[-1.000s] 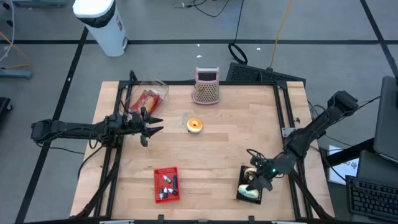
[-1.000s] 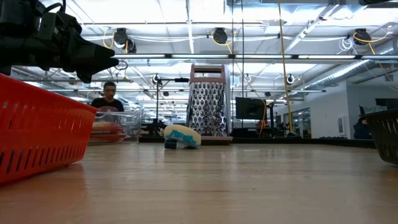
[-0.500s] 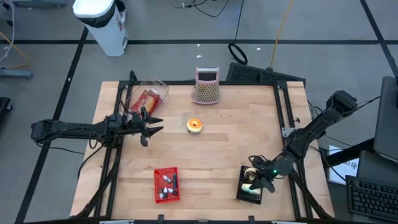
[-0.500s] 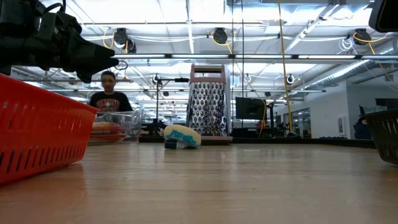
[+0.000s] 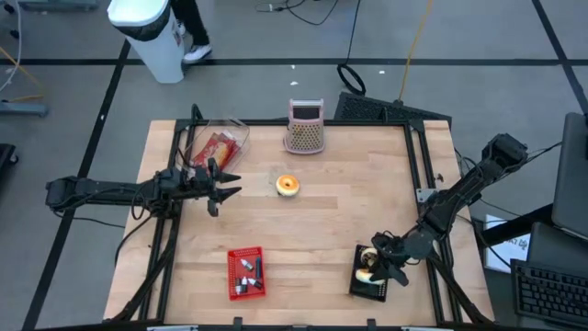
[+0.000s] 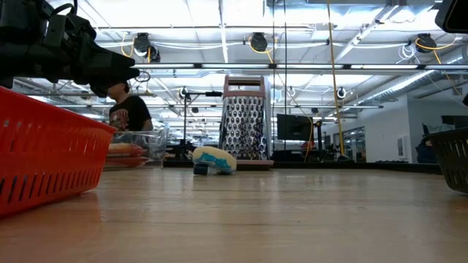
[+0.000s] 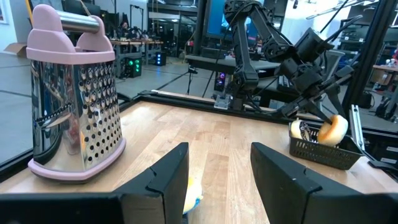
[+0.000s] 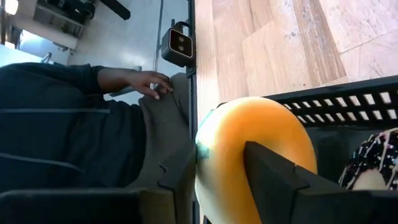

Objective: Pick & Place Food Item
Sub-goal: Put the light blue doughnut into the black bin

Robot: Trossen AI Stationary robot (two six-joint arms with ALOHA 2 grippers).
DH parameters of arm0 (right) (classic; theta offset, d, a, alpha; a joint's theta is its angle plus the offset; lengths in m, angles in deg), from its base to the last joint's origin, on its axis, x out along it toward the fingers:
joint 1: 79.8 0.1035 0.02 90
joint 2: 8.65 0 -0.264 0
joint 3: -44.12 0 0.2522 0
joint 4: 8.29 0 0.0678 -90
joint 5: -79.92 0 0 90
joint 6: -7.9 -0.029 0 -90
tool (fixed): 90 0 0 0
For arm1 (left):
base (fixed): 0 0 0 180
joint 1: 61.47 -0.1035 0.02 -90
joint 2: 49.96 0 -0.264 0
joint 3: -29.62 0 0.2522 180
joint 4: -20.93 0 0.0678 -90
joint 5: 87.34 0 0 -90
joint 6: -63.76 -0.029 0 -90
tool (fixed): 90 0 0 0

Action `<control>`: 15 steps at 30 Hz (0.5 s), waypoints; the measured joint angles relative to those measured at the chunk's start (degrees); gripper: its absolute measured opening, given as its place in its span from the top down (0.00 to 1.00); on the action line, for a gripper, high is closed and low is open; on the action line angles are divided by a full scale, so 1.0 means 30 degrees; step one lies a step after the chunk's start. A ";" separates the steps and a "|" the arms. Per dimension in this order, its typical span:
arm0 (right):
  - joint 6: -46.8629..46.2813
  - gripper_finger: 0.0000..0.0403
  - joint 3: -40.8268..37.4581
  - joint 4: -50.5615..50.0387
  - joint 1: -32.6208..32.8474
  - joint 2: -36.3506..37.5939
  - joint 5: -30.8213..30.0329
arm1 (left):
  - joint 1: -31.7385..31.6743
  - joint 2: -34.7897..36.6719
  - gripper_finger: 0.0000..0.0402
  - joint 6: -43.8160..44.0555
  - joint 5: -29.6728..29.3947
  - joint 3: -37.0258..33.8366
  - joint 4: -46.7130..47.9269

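Note:
My right gripper (image 5: pixel 384 268) hovers open over the black basket (image 5: pixel 355 287) at the table's near right corner. A pale orange doughnut (image 8: pixel 249 149) sits at its fingertips, above the basket's rim (image 7: pixel 323 152), next to a sprinkled doughnut (image 8: pixel 373 165) inside. Another orange-and-white doughnut (image 5: pixel 288 185) lies on the table's middle. My left gripper (image 5: pixel 223 184) waits open and level at the left side, touching nothing. My right gripper has one finger (image 8: pixel 180 180) beside the pale orange doughnut's edge (image 8: pixel 202 155) and the other finger (image 8: pixel 273 180) in front of it. The fingers slant down from the table's right. Whether they still touch the doughnut, I cannot tell.
A pink-framed grater (image 5: pixel 305 127) stands at the far edge, and a clear tub with a red packet (image 5: pixel 219 147) at the far left. A red basket (image 5: pixel 245 273) sits near the front edge. A person in dark clothes (image 8: pixel 68 124) is by the table's near side.
My right gripper has sunk a little over the black basket, rolled its wrist and opened its fingers. The pale orange doughnut stays at the basket. A person has walked past behind the table.

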 joint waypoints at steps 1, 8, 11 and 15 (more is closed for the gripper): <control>0.0075 0.68 0.0000 -0.0016 0.0000 0.0000 -0.0014 | 0.0000 0.0000 0.56 0.0000 0.0000 0.0000 -0.0001; 0.0530 0.72 0.0000 -0.0946 -0.0007 0.0000 -0.0604 | 0.0000 0.0005 0.56 0.0000 0.0000 0.0000 -0.0005; 0.0482 0.73 0.0000 -0.1529 0.0000 0.0007 -0.0936 | -0.0007 0.0000 0.56 0.0000 0.0000 0.0000 -0.0007; 0.0398 0.75 0.0000 -0.1855 -0.0007 0.0007 -0.0987 | -0.0002 0.0004 0.56 0.0000 0.0000 0.0000 0.0000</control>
